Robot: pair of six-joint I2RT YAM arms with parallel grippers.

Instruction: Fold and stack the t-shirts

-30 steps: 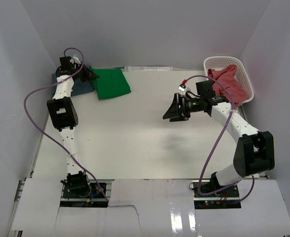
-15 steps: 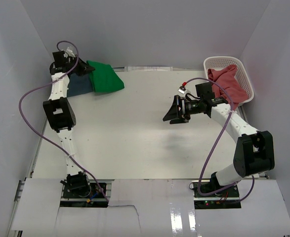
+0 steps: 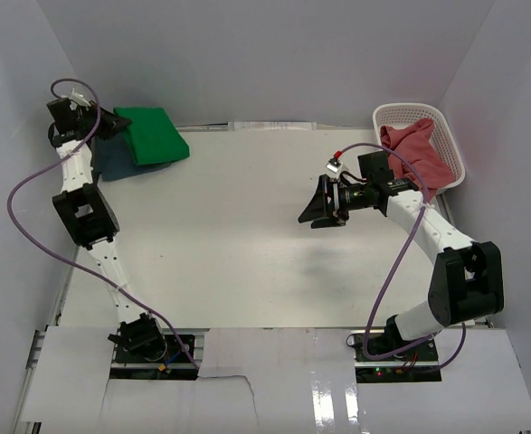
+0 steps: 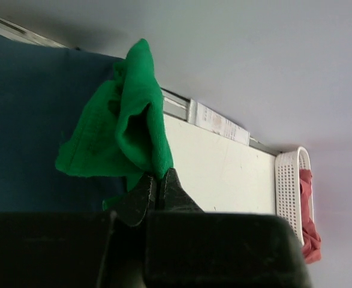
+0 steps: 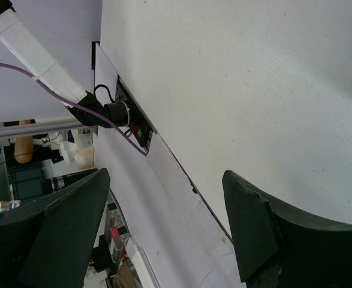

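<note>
Green t-shirt (image 4: 134,129) is clamped in my left gripper (image 4: 158,183), over blue t-shirt (image 4: 26,120); right gripper (image 5: 167,177) stands wide, empty.

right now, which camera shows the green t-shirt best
Top external: the whole green t-shirt shows, lying over the blue t-shirt. Left wrist shows only a bunched part pinched in the jaws; right wrist shows none of it.

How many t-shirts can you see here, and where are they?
3. The green t-shirt is pinched in the left gripper at the far left, over the blue t-shirt on the table; the red t-shirt sits in the white basket, far right. More could hide beneath it.
</note>
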